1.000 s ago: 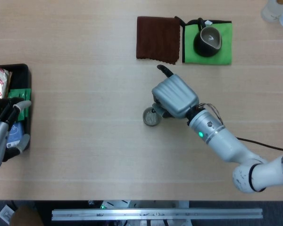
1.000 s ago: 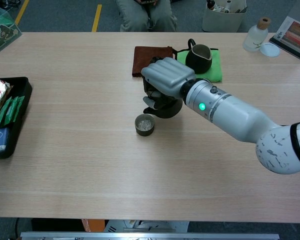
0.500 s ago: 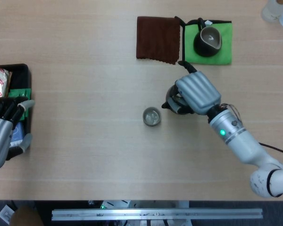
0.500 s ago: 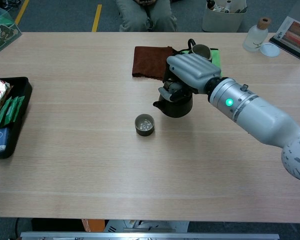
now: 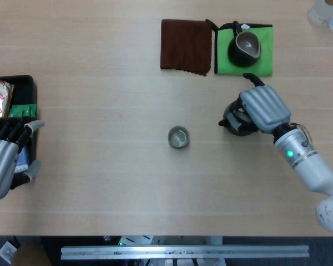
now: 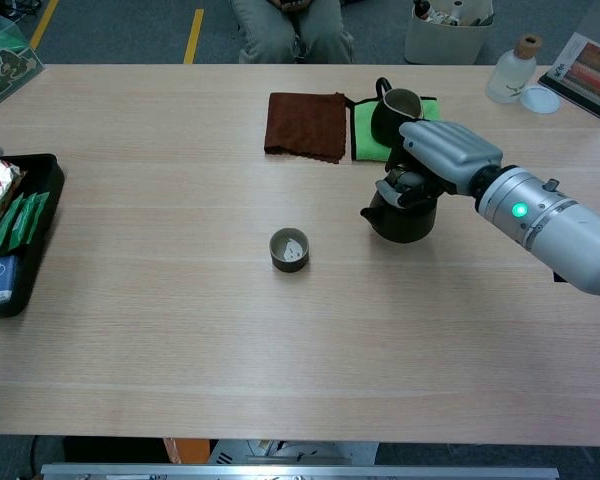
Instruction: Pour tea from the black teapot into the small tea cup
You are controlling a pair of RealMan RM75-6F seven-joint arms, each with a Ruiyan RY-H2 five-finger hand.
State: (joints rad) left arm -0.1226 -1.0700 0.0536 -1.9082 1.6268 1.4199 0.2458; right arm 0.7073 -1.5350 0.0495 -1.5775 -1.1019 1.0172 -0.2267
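Note:
The black teapot (image 5: pixel 236 123) (image 6: pixel 398 215) is held upright just above the table, spout pointing left, gripped from above by my right hand (image 5: pixel 263 106) (image 6: pixel 438 153). The small tea cup (image 5: pixel 178 137) (image 6: pixel 289 250) sits alone mid-table, well left of the teapot, with a pale glint inside. My left hand (image 5: pixel 4 158) hovers at the far left edge over the black tray, fingers apart and holding nothing; the chest view shows only a bit of it.
A brown cloth (image 5: pixel 186 46) (image 6: pixel 305 126) and a green mat (image 5: pixel 263 52) (image 6: pixel 363 131) lie at the back; a dark pitcher (image 5: pixel 244 47) (image 6: pixel 398 110) stands on the mat. A black tray (image 5: pixel 23 86) (image 6: pixel 25 250) of packets sits far left. A bottle (image 6: pixel 509 70) stands back right.
My right hand has carried the teapot rightward away from the cup, from tilted over it to upright just above the table. The left hand has barely shifted.

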